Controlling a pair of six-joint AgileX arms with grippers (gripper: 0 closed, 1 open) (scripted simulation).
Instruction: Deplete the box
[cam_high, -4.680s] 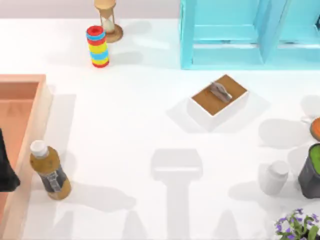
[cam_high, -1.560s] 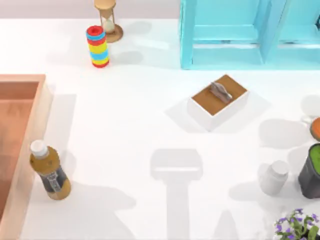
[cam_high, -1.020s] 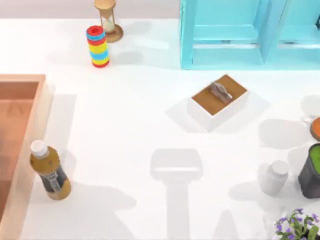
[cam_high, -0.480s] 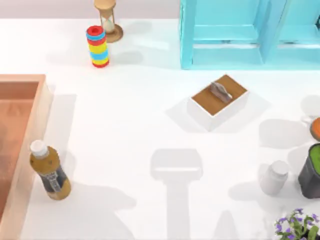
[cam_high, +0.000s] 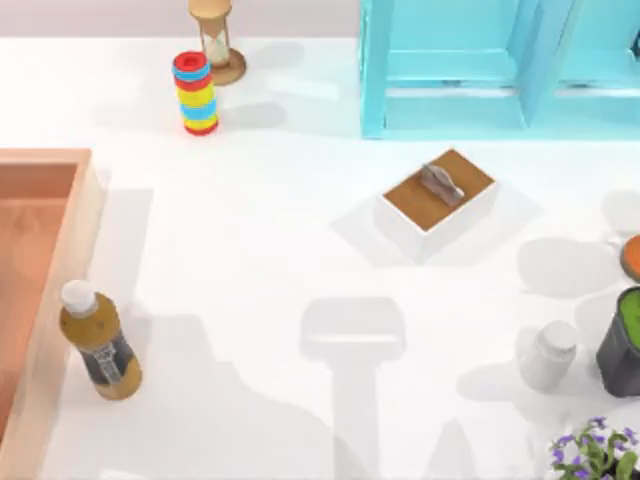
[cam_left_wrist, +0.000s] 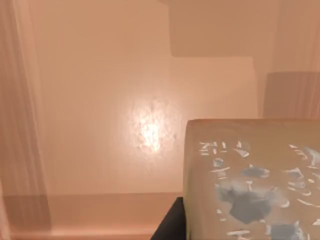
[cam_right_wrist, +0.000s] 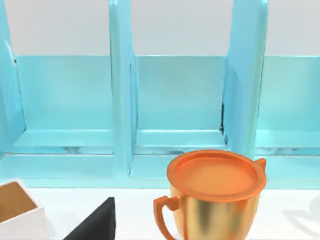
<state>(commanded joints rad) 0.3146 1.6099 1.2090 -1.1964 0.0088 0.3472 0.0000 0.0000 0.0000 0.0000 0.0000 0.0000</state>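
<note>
The box (cam_high: 62, 300) lies at the table's left edge, with thick pale wooden walls and a reddish-orange inside. In the left wrist view I look down at the box's orange floor (cam_left_wrist: 125, 100) from close above. A tan block with grey-blue flecks (cam_left_wrist: 255, 185) sits right under that camera. A dark part of my left gripper (cam_left_wrist: 171, 226) shows beside the block's edge. In the right wrist view a dark wedge of my right gripper (cam_right_wrist: 95, 224) shows, facing the cyan shelf (cam_right_wrist: 160, 100).
A brown bottle (cam_high: 98, 342) stands just outside the box's right wall. Farther off are a ring stack (cam_high: 195, 93), an hourglass (cam_high: 215, 40), a white box with a brown top (cam_high: 437, 200), a white jar (cam_high: 550, 355), a gold mug with an orange lid (cam_right_wrist: 215, 195) and a plant (cam_high: 595, 455).
The dark left arm that hung over the box's left side has left the top view. The shadow on the table in front of the bottle has grown to the right.
</note>
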